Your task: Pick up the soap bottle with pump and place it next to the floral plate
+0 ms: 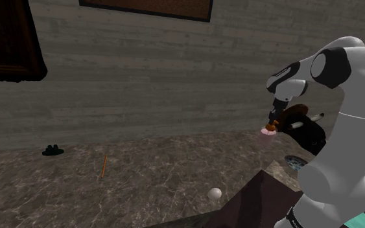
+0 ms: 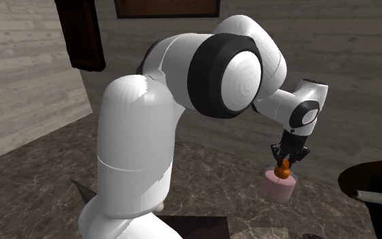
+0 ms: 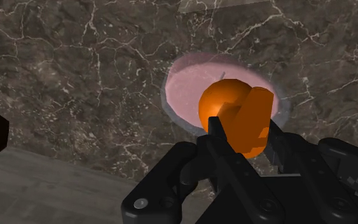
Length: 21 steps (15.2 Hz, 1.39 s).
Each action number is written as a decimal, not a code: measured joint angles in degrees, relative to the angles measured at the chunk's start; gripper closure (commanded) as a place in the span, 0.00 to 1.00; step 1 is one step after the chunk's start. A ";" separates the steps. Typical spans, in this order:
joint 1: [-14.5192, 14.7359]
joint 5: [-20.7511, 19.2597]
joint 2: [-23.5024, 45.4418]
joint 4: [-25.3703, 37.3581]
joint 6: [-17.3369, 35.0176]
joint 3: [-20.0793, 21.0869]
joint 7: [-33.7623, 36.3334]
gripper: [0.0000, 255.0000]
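The soap bottle [image 1: 266, 134] has a squat pink body [image 3: 190, 92] and an orange pump [image 3: 231, 105]. My black gripper [image 3: 244, 137] is shut on the pump from above, a finger on each side. In the second exterior view the gripper [image 2: 284, 160] points straight down with the soap bottle [image 2: 279, 183] under it, over the dark marbled countertop [image 2: 209, 170]. In the shoulder view the gripper [image 1: 275, 123] holds the bottle seemingly a little off the surface. A round patterned plate [image 1: 294, 162] lies below and to the right of it, partly hidden by my arm.
On the countertop in the shoulder view lie a small dark green object [image 1: 52, 150], a thin orange stick [image 1: 103, 166] and a white ball [image 1: 214, 193]. A dark round object [image 2: 372, 178] with a white cylinder [image 2: 374, 197] sits at the second exterior view's right. A plank wall runs behind.
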 measured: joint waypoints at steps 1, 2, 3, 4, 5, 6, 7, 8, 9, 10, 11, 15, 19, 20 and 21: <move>-0.05 0.24 0.45 -0.26 0.69 0.08 -0.13 1.00; -0.18 0.53 1.00 -0.40 1.33 0.15 -0.40 1.00; -0.21 0.76 1.42 -0.64 1.96 0.24 -0.49 1.00; -0.32 1.04 1.97 -0.74 2.57 0.34 -0.70 1.00; -0.29 1.24 2.34 -1.07 3.24 0.45 -0.71 1.00; -0.37 1.49 2.80 -1.31 3.91 0.55 -0.90 1.00; -0.49 1.75 3.28 -1.49 4.52 0.63 -1.13 1.00; -0.53 2.00 3.71 -1.78 5.22 0.75 -1.24 1.00; -0.64 2.29 4.23 -2.07 5.98 0.86 -1.48 1.00; -0.73 2.52 4.66 -2.18 6.48 0.96 -1.64 1.00; -0.78 2.72 4.99 -2.45 7.07 1.05 -1.78 1.00; -1.19 3.73 6.90 -2.79 9.18 1.53 -2.48 1.00; -1.18 3.84 7.08 -2.85 9.45 1.61 -2.49 1.00; -1.18 3.84 7.09 -2.85 9.46 1.61 -2.49 1.00; -1.18 3.85 7.09 -2.85 9.46 1.61 -2.50 0.00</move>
